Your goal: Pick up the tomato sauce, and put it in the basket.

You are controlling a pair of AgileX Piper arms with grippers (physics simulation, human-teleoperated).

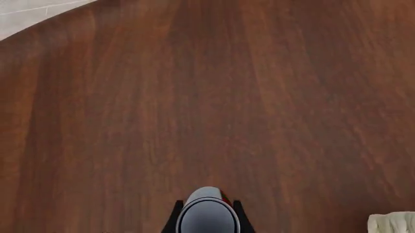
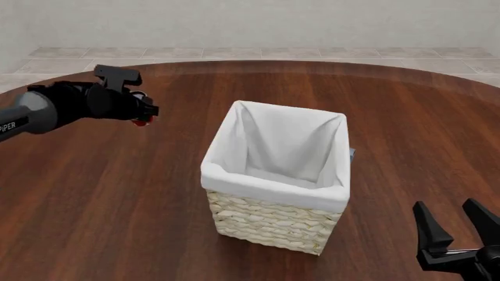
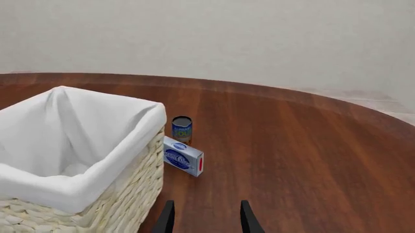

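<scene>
Above dark wood-grain table (image 2: 117, 193), left gripper (image 2: 144, 114) apparently clamps cylindrical tomato sauce (image 1: 207, 213); right gripper (image 2: 457, 225) spread.

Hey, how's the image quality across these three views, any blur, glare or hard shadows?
Front view: sharp, even light, the basket casts only a faint shadow on the table. Left wrist view: the tomato sauce held in the left gripper sits very close and looks soft, its grey top smooth, no glare. Right wrist view: crisp, the blue box and blue can show clearly.
</scene>
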